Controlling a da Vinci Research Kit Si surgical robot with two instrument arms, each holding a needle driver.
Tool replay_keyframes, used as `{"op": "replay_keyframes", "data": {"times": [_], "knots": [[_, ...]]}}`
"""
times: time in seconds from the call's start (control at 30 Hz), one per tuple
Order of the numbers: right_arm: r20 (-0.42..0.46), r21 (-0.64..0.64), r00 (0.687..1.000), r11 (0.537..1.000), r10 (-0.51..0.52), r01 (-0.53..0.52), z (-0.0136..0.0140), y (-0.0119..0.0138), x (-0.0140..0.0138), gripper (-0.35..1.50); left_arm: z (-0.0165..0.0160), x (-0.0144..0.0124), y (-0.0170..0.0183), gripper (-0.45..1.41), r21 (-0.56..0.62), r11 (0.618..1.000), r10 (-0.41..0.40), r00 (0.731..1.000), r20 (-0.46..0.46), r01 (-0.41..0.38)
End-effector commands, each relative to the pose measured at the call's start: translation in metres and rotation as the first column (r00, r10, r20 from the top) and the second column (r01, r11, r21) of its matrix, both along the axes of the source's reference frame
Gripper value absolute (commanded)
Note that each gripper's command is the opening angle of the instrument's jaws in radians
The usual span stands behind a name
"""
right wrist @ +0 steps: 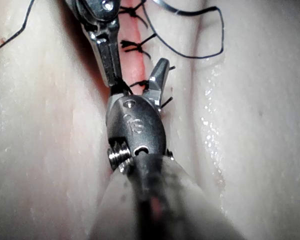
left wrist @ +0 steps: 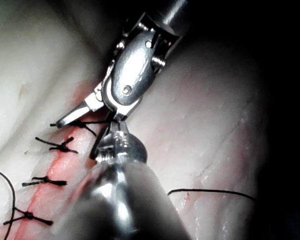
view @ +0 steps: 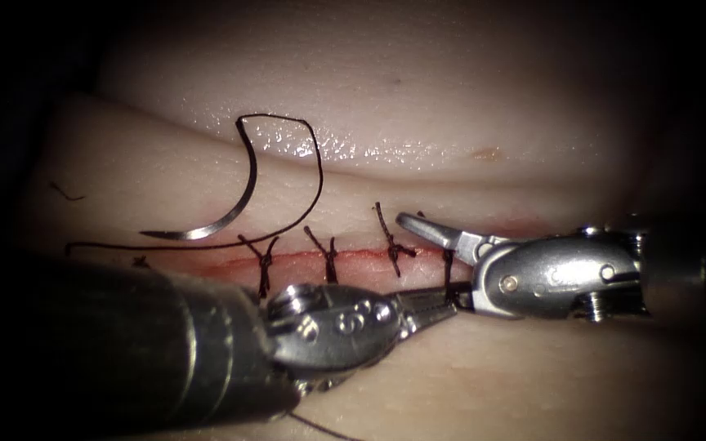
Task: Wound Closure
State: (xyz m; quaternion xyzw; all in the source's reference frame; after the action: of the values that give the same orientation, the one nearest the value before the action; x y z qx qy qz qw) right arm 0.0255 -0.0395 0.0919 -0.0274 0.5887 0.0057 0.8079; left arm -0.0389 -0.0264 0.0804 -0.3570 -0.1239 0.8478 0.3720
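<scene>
The curved needle (view: 239,192) lies free on the tissue (view: 467,98) beyond the cut's left part, held by neither tool and not in the tissue. Its black thread (view: 319,175) loops around and runs leftward along the cut (view: 361,256). Several knotted stitches (view: 329,256) cross the cut. My left tool (view: 444,304) comes in from the lower left, jaws shut on the thread of the rightmost stitch (view: 449,265). The right tool (view: 431,257) stands open at that stitch, one jaw over it and the other meeting the left tool's tip. The wrist views show the same: left tool (left wrist: 112,131) (right wrist: 115,80), right tool (left wrist: 90,120) (right wrist: 140,77).
Red fluid (view: 230,268) lines the cut. A loose length of thread (left wrist: 210,191) lies on the near tissue beside the left shaft (view: 124,351). A short cut end of thread (view: 65,193) rests at the far left. A wet fold (view: 353,149) runs behind the needle.
</scene>
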Motion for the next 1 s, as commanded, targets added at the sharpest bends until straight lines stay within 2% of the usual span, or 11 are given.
{"op": "replay_keyframes", "data": {"times": [0.03, 0.33, 0.43, 0.5, 0.6, 0.67, 0.7, 0.83, 0.87, 0.9, 1.0], "knots": [[-0.007, 0.0, 1.0, 1.0, -0.003, 0.003, 0.0005, -0.0003, 0.0012, 1.13, 0.0006, -0.0006, -0.0004, -0.45, 0.002, 1.0, 0.002, 1.0, 0.004, -0.002], [-0.013, -0.005, 1.0, 1.0, -0.008, 0.008, 0.0008, -0.0006, 0.0018, 1.04, 0.0007, -0.0007, -0.0006, -0.45, 0.003, 1.0, 0.006, 1.0, 0.011, -0.006], [-0.013, -0.009, 1.0, 1.0, -0.009, 0.008, 0.001, -0.0008, 0.0018, 0.96, 0.0007, -0.0007, -0.0008, -0.45, 0.002, 1.0, 0.007, 1.0, 0.012, -0.007], [-0.01, -0.012, 1.0, 1.0, -0.011, 0.01, 0.0014, -0.0009, 0.0018, 0.78, 0.0008, -0.0008, -0.0009, -0.45, 0.002, 1.0, 0.009, 1.0, 0.016, -0.009], [-0.004, -0.014, 1.0, 1.0, -0.021, 0.021, 0.0018, -0.0011, 0.0018, 0.19, 0.0008, -0.0009, -0.001, -0.45, 0.002, 1.0, 0.01, 1.0, 0.019, -0.01], [0.003, -0.014, 1.0, 1.0, -0.027, 0.027, 0.0021, -0.0012, 0.0019, 0.0, 0.0008, -0.0009, -0.0011, -0.45, 0.001, 1.0, 0.01, 1.0, 0.018, -0.01], [0.009, -0.014, 1.0, 0.999, -0.03, 0.03, 0.0024, -0.0011, 0.0019, -0.06, 0.0008, -0.0009, -0.0012, -0.45, 0.002, 1.0, 0.011, 1.0, 0.02, -0.011], [0.009, -0.015, 1.0, 0.999, -0.03, 0.03, 0.0028, -0.0008, 0.0018, -0.06, 0.0009, -0.001, -0.0012, -0.45, 0.002, 1.0, 0.012, 1.0, 0.022, -0.012], [0.008, -0.014, 1.0, 0.999, -0.03, 0.03, 0.0027, -0.0008, 0.0018, -0.11, 0.0009, -0.0011, -0.0012, -0.45, 0.002, 1.0, 0.012, 1.0, 0.022, -0.012], [0.007, -0.015, 0.999, 0.999, -0.032, 0.032, 0.0027, -0.0009, 0.0018, -0.35, 0.0009, -0.0011, -0.0012, -0.45, 0.002, 1.0, 0.012, 1.0, 0.022, -0.012], [0.003, -0.026, 0.999, 0.999, -0.036, 0.036, 0.0025, -0.0009, 0.0016, -0.35, 0.0009, -0.0011, -0.0013, -0.45, 0.002, 1.0, 0.013, 1.0, 0.024, -0.013]]}}
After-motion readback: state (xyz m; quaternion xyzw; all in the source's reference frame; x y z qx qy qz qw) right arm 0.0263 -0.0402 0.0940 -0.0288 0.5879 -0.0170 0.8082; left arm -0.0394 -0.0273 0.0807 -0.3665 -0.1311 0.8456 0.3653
